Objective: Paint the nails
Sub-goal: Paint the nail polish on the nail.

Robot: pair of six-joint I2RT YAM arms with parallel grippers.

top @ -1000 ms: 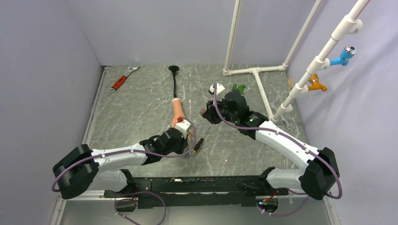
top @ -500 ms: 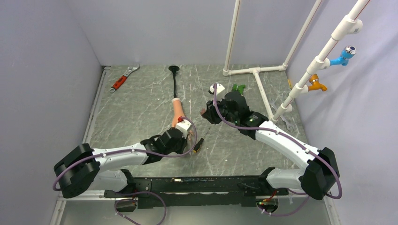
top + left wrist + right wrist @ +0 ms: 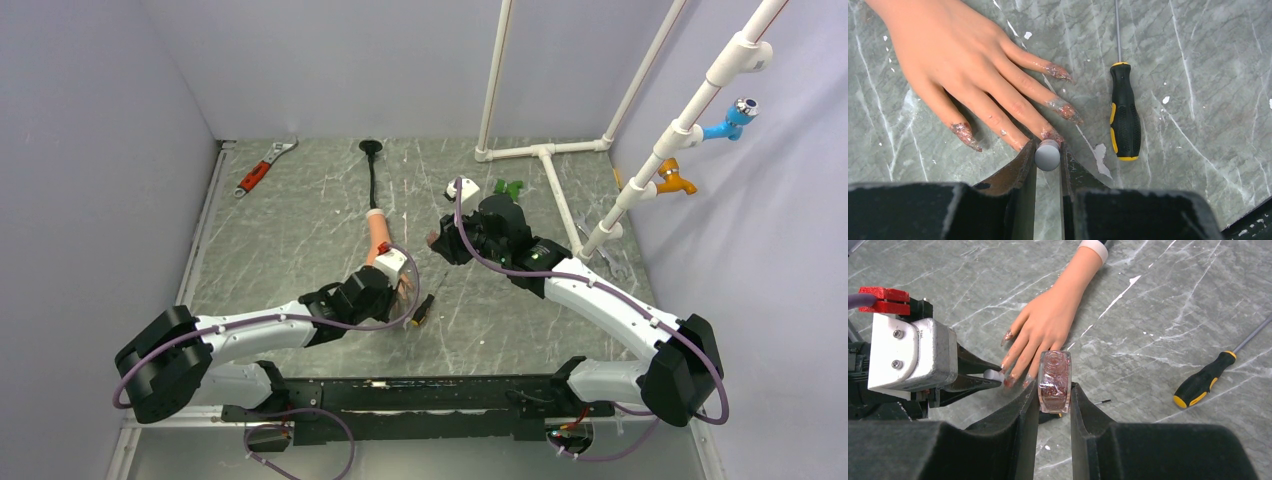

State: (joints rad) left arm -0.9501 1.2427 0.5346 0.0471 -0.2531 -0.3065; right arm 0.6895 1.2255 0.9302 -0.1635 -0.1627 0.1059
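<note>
The peach mannequin hand [image 3: 378, 238] lies palm down, its black stalk pointing far. In the left wrist view the hand [image 3: 948, 50] shows fingertip nails [image 3: 1067, 110] smeared with reddish glitter. My left gripper [image 3: 1048, 150] is shut on the grey round brush cap [image 3: 1047, 155], which sits right at a fingertip nail [image 3: 1052, 135]; the brush itself is hidden. My right gripper [image 3: 1054, 390] is shut on the clear polish bottle [image 3: 1054, 380] of red glitter, held just right of the fingers [image 3: 1020, 357]. From above, the left gripper [image 3: 404, 288] and the right gripper [image 3: 437, 243] flank the hand.
A black-and-yellow screwdriver [image 3: 1124, 120] lies right of the fingers [image 3: 424, 308]. A red wrench [image 3: 257, 172] lies far left. A white pipe frame [image 3: 545, 155] and a green piece [image 3: 510, 187] stand at the far right. Blue [image 3: 735, 118] and orange [image 3: 672, 180] taps hang on a slanted pipe.
My left gripper has edged slightly farther in toward the hand's fingertips with the brush cap. The right arm and bottle have not moved.
</note>
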